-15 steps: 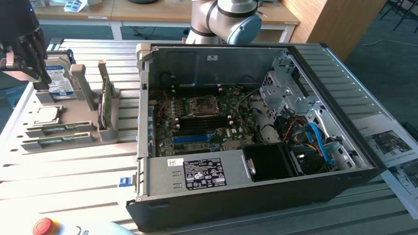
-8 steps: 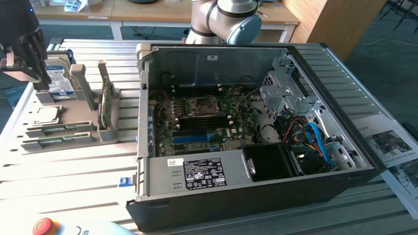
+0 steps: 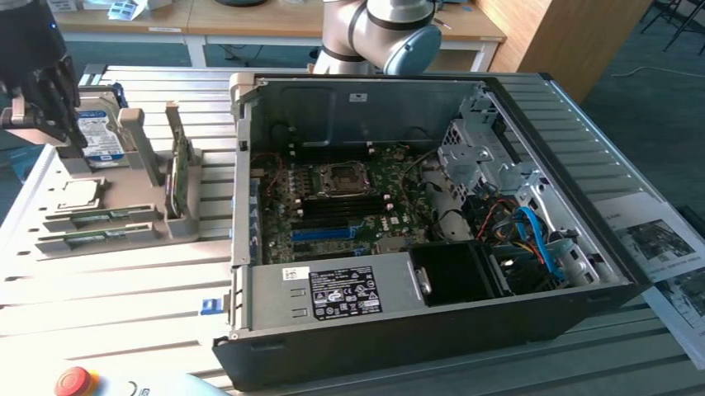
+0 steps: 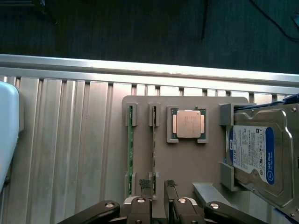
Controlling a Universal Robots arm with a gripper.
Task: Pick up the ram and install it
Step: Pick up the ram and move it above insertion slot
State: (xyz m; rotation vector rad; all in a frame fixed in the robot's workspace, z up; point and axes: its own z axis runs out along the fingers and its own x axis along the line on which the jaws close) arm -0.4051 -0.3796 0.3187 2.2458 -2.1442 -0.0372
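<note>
Right now the ram (image 4: 153, 144) stands on its long edge in a slot of the grey holder (image 4: 210, 105), with a small bracket at each end, and nothing of mine touches it. My gripper (image 4: 158, 185) hangs above one end of it, fingers (image 4: 145, 184) spread apart and empty; I cannot tell whether they sit to either side of the stick. A bare strip of holder lies on each side of the ram. Beyond one strip stands a second stick (image 4: 130, 144), beyond the other a processor (image 4: 189, 124), then a hard drive (image 4: 257, 156). That makes two sticks, one processor and one drive. Past the holder's end away from my fingers, the ribbed table (image 4: 70, 140) runs to its edge rail. In the exterior view the open computer case (image 3: 441, 330), with its motherboard (image 3: 342, 194) exposed, stands just beside the holder on the exterior view's right.
</note>
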